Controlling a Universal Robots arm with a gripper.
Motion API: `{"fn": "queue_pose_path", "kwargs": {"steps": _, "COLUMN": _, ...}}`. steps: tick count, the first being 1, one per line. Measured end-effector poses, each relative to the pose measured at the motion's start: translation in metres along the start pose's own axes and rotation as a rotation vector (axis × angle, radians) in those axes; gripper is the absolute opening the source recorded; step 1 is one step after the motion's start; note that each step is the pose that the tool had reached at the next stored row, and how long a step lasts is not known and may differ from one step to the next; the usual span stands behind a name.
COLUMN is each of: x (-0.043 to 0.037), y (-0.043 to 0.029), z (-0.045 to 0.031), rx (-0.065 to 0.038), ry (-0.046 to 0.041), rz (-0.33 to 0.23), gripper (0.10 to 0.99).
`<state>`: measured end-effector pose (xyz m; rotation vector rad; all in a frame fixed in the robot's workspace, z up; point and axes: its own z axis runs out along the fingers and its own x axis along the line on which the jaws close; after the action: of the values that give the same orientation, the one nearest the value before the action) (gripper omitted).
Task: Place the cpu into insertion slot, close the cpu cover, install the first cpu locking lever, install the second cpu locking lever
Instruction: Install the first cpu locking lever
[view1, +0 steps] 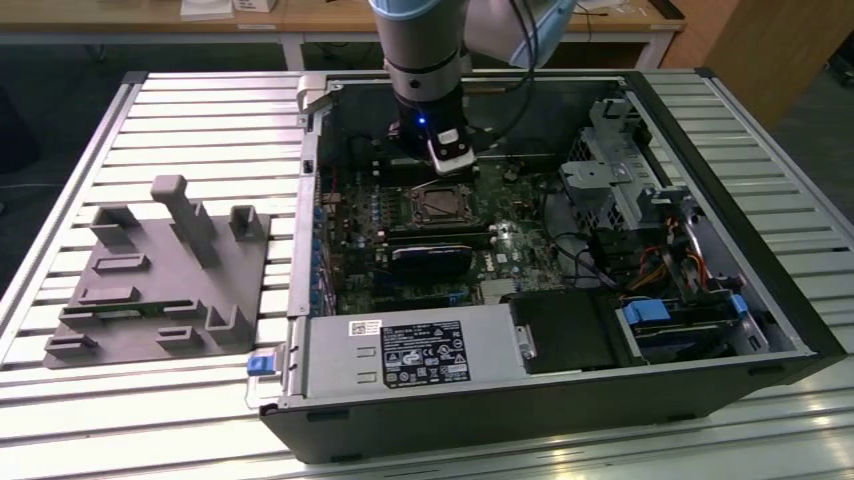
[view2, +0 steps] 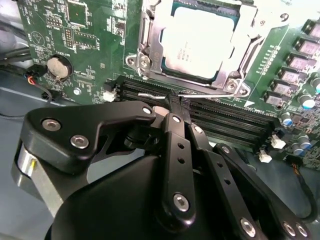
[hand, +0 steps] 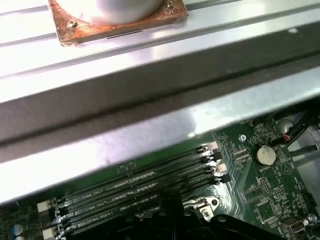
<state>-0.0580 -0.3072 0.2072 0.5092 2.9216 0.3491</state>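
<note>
We see matt pale metal atop the cpu (view2: 200, 45) and shiny silvery metal on the cpu cover (view2: 152, 37).

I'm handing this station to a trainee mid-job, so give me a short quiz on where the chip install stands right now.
1. True or false: the chip already sits in place on the green board.
2. The cover is: A) raised upright, B) down around the chip, C) off the board.
3. Which thin metal part lies nearest the pincer?

Key: 1 true; 2 B; 3 the wire lever.
</note>
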Motion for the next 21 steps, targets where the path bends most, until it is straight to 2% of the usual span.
{"fn": "queue_pose_path", "kwargs": {"steps": 6, "x": 0.0009, "y": 0.0001, "z": 0.0028, "rx": 0.004, "ry": -0.0087, "rz": 0.003, "gripper": 0.106}}
{"fn": "queue_pose_path", "kwargs": {"steps": 13, "x": 0.0012, "y": -0.0006, "z": 0.0053, "rx": 0.017, "ry": -0.0250, "rz": 0.005, "gripper": 0.106}}
{"fn": "queue_pose_path", "kwargs": {"steps": 21, "x": 0.0017, "y": -0.0017, "z": 0.0097, "rx": 0.024, "ry": -0.0403, "rz": 0.009, "gripper": 0.106}}
